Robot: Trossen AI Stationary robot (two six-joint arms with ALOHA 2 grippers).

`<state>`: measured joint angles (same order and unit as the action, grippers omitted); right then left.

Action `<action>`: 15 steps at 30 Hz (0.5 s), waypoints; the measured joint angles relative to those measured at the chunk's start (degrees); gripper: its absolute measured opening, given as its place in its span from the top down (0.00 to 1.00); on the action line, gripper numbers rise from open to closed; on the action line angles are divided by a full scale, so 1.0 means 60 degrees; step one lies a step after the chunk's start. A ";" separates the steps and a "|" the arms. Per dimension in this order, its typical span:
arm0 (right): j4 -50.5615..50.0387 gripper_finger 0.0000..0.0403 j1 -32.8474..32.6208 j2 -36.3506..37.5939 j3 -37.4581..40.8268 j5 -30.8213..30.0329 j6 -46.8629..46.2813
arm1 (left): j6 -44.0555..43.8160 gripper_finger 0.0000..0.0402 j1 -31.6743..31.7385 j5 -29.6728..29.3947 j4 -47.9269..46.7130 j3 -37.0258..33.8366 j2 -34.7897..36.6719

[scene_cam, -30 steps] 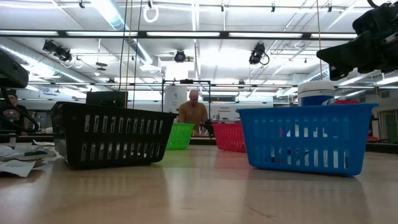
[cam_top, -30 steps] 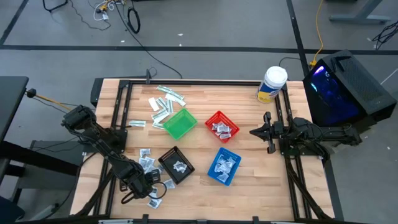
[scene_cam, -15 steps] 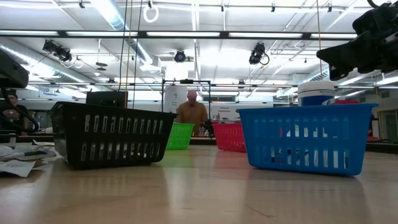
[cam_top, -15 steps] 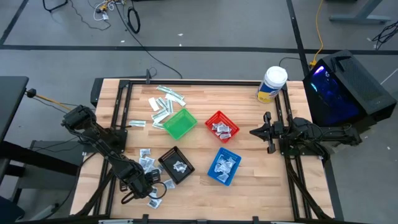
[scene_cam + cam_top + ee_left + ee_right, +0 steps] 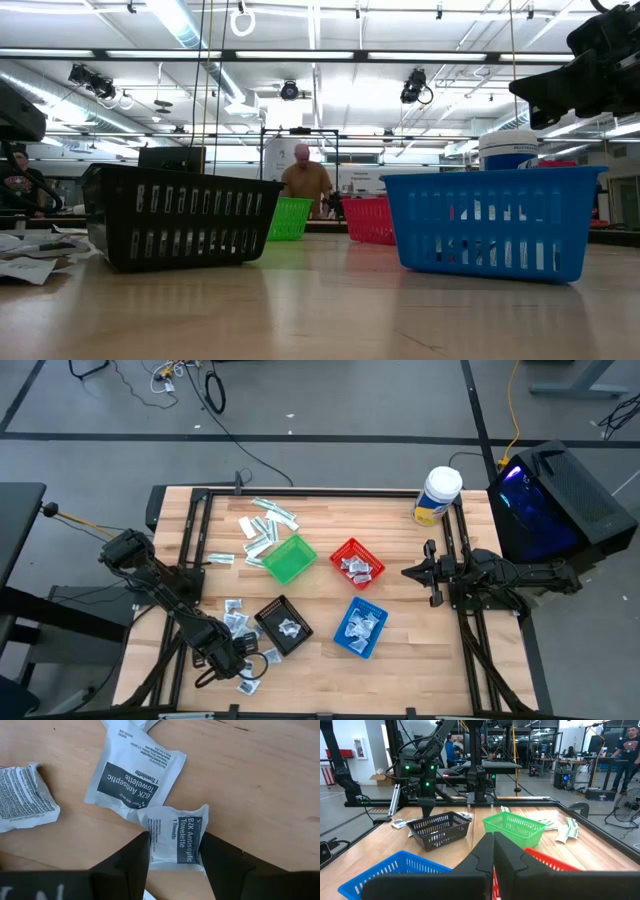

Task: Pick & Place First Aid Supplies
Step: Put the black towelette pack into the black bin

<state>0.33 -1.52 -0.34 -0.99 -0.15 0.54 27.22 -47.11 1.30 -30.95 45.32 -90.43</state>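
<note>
Four small baskets sit on the wooden counter (image 5: pixel 400 590). The black basket (image 5: pixel 283 626) holds one or two white sachets, the red basket (image 5: pixel 357 564) holds several, and the blue basket (image 5: pixel 360 627) holds a few. The green basket (image 5: pixel 289 558) looks empty from above. A white-lidded tub (image 5: pixel 438 495) stands at the far edge of the counter.

The left gripper (image 5: pixel 232 657) is down at the near left corner, just beside the black basket, among a scatter of loose sachets (image 5: pixel 237 622). In the left wrist view its two fingers (image 5: pixel 125 862) stand on either side of a small white-and-blue towelette sachet (image 5: pixel 176 836) lying flat on the wood, with little gap left. A larger sachet (image 5: pixel 134 770) overlaps its far edge, and another sachet (image 5: pixel 25 797) lies apart to the side.

Narrow pale-green strips (image 5: pixel 262 530) lie on the counter beyond the green basket.

The right gripper (image 5: pixel 429 572) waits at the right side, above the counter, its fingers pressed together and holding nothing.
</note>
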 joint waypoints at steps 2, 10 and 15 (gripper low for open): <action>0.0001 0.97 -0.0003 0.0000 0.0000 -0.0002 -0.0003 | -0.0003 0.55 0.0002 0.0000 0.0002 0.0000 0.0000; -0.0002 0.97 0.0000 0.0000 0.0000 -0.0002 -0.0003 | -0.0504 0.54 0.0002 0.0004 -0.0005 0.0004 0.0000; 0.0000 0.97 0.0000 0.0000 0.0000 -0.0002 -0.0002 | -0.0626 0.54 0.0004 0.0004 -0.0121 0.0122 0.0000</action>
<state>0.33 -1.52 -0.34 -0.99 -0.16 0.53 23.47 -47.09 1.32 -31.68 46.05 -90.43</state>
